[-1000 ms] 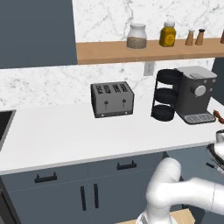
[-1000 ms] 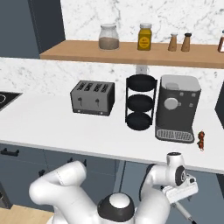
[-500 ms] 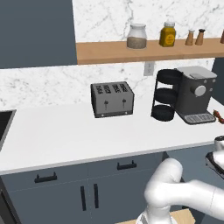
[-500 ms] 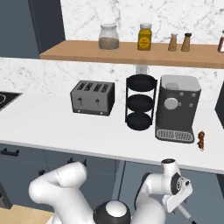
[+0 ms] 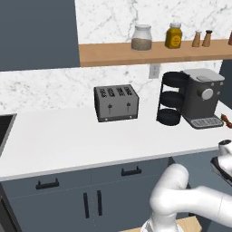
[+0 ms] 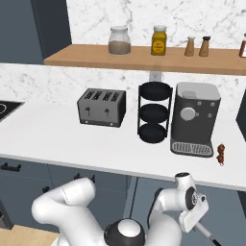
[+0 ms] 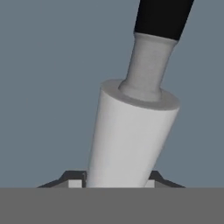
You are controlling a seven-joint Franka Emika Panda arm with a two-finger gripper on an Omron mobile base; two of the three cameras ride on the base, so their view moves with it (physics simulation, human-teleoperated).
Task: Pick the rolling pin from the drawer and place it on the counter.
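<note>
We have the rolling pin (image 7: 131,135) clamped between the jaws, centre of the hand view, down in the drawer. Lift and placing on the white worktop (image 5: 68,140) remain.

A kitchen wall of white marble (image 5: 104,18) veined in grey carries a brown wooden shelf (image 6: 144,60) holding jars and shakers. Below stand a silver four-slot toaster (image 5: 116,103), a black three-tier rack (image 6: 153,113) and a dark coffee machine (image 6: 194,118). Dark slate-blue cabinets (image 5: 68,195) with black handles sit underneath.
</note>
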